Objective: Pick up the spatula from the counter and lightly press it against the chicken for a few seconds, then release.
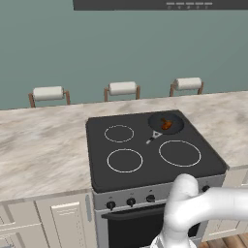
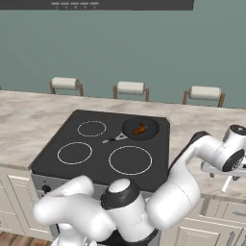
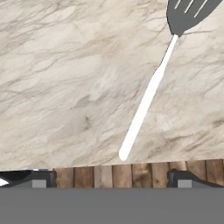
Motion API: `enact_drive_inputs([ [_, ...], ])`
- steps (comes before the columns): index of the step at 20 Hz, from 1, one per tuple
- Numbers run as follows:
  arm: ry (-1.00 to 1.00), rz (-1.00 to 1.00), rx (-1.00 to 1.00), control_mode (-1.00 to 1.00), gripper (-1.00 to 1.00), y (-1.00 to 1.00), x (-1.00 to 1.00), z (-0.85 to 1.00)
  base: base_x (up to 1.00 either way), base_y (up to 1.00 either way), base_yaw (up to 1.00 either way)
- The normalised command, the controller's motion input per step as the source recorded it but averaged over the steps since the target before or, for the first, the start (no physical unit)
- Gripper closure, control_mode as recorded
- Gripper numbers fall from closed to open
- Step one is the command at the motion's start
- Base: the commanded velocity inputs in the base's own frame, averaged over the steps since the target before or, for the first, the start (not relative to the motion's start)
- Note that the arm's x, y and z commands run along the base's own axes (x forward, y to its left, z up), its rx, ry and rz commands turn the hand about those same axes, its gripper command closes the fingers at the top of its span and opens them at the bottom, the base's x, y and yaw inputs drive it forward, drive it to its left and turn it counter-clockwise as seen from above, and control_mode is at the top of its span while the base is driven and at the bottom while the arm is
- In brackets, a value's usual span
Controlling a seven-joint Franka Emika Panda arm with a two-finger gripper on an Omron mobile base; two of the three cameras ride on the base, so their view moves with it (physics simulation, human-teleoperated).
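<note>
While tool (image 3: 113, 177) gapes, spatula (image 3: 145, 104) on counter (image 3: 65, 87)

text: none legible | labels: none | brands: none | numbers: none | signs: none in any view

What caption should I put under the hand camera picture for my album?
A white-handled spatula lies on the marble counter, just ahead of the open gripper.

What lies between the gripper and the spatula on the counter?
No object. In the hand view, the gripper faces the spatula across a strip of wooden floor and then bare counter.
</note>
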Motion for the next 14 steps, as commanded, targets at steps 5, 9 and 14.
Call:
enact_drive_inputs([
  [5, 0.01, 0.00, 0.00, -1.00, -1.00, -0.13, 0.09, -0.19, 0.00, 0.00, 0.00],
  [9, 0.02, 0.00, 0.00, -1.00, -1.00, -0.09, 0.10, -0.16, 0.00, 0.00, 0.00],
  [14, 0.02, 0.00, 0.00, -1.00, -1.00, -0.06, 0.11, -0.13, 0.00, 0.00, 0.00],
])
